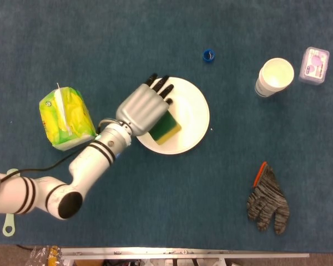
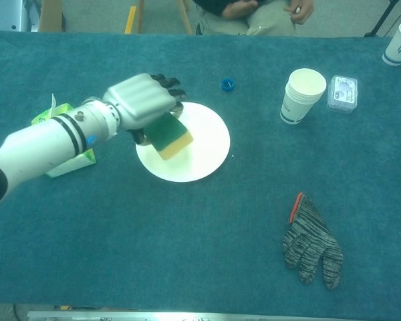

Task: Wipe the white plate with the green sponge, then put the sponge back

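The left hand (image 2: 142,100) grips the green sponge (image 2: 168,136) over the left part of the white plate (image 2: 200,144). It seems lifted, so wiping looks finished; putting the sponge back remains. The right hand is not visible.

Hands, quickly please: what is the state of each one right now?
Left hand: holding the green sponge over the white plate.
Right hand: not visible in either view.
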### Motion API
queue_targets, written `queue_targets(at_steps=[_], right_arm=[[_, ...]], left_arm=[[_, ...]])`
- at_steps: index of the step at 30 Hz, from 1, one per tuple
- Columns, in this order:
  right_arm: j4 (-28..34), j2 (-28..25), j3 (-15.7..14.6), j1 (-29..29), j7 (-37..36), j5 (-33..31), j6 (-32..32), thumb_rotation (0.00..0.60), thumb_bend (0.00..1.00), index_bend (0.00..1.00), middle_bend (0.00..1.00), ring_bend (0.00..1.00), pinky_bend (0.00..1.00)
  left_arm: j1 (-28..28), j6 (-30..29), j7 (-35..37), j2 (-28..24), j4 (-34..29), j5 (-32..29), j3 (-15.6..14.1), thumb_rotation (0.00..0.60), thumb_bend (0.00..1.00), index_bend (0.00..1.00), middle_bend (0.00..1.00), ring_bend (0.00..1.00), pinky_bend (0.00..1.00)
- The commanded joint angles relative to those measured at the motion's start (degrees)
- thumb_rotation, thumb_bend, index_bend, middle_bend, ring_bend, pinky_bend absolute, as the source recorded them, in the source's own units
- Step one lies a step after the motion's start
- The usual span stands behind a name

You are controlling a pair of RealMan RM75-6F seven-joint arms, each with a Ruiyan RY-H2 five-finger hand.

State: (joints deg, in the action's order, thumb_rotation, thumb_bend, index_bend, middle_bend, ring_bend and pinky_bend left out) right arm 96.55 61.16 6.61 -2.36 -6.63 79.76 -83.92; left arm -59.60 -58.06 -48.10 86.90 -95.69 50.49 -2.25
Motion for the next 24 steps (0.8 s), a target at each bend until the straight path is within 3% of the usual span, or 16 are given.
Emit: queue_targets(at_steps=[1, 7, 19, 24], right_arm=[[0.07, -0.05, -0.05, 0.03, 0.03, 0.14, -0.08, 0.600, 0.20, 0.00, 0.02, 0.00, 0.21], [0.45, -0.12, -0.20, 0.07, 0.23, 0.51, -0.24, 0.600, 0.20, 0.00, 0.02, 0.00, 0.21], [1.17, -0.51, -0.31, 0.42, 0.79, 0.72, -0.94, 0.600, 0.20, 0.00, 0.02, 0.00, 0.21], [1.44, -0.72, -0.29, 0.58, 0.97, 0.68, -1.19, 0.600, 0.20, 0.00, 0.02, 0.00, 0.21]], left_arm=[[2.06, -1.04, 1.83, -2.02, 0.60, 1.39, -0.91, 0.600, 0.22, 0.41, 0.12, 0.00, 0.08], [4.49, -2.23, 3.03, -3.28, 3.72, 3.77, -1.89, 0.600, 0.22, 0.41, 0.12, 0.00, 0.08], [5.88, -0.08, 6.10, -2.04, 11.43, 3.23, 1.85, 0.600, 0.22, 0.39, 0.12, 0.00, 0.08], [6.45, 1.07, 6.22, -1.13, 14.05, 1.59, 2.80, 0.600, 0.21, 0.28, 0.08, 0.00, 0.08]])
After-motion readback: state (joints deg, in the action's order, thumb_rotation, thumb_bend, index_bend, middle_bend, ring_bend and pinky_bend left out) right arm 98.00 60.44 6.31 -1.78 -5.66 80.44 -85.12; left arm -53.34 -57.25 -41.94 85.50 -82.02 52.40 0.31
